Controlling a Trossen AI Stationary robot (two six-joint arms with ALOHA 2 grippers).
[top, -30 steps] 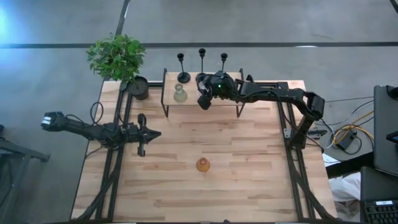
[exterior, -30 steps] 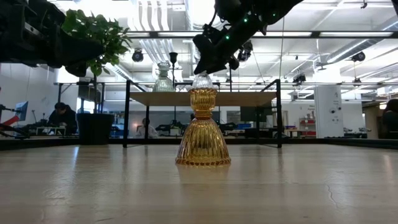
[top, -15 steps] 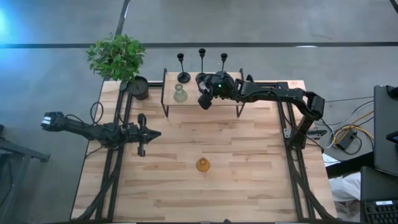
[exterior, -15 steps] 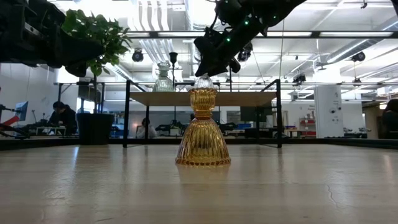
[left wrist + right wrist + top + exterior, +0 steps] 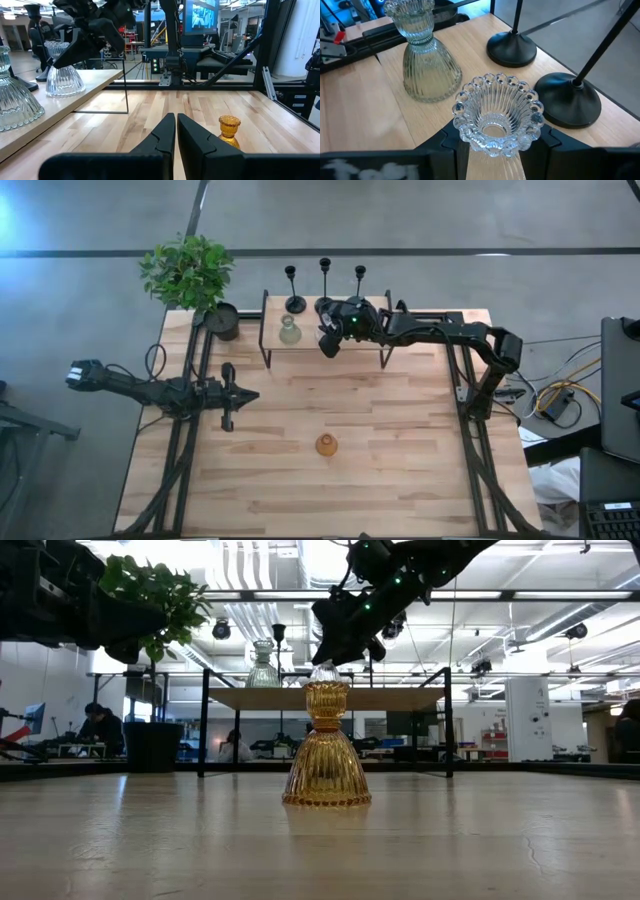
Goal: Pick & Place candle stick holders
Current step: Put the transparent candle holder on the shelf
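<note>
The right claw is held over the raised shelf at the far side of the worktop. In the right wrist view its fingers are closed on either side of a clear beaded-rim glass vase, which is gripped upright between them.

Just beyond the right claw, two of the black candle stick holders are seen from the wrist: one round base and a second round base, both standing on the shelf, with thin stems rising out of the picture. From above, three candle stick holders are seen in a row along the shelf's far edge: the left one, the middle one and the right one. All stand upright.

A greenish ribbed glass vase stands on the shelf beside the claw.

The left claw waits over the worktop's left part, well apart from the shelf; its fingers are brought nearly together, with nothing between them. An amber glass vase stands alone on the worktop, ahead of the left claw. A potted plant sits at the far left corner.
</note>
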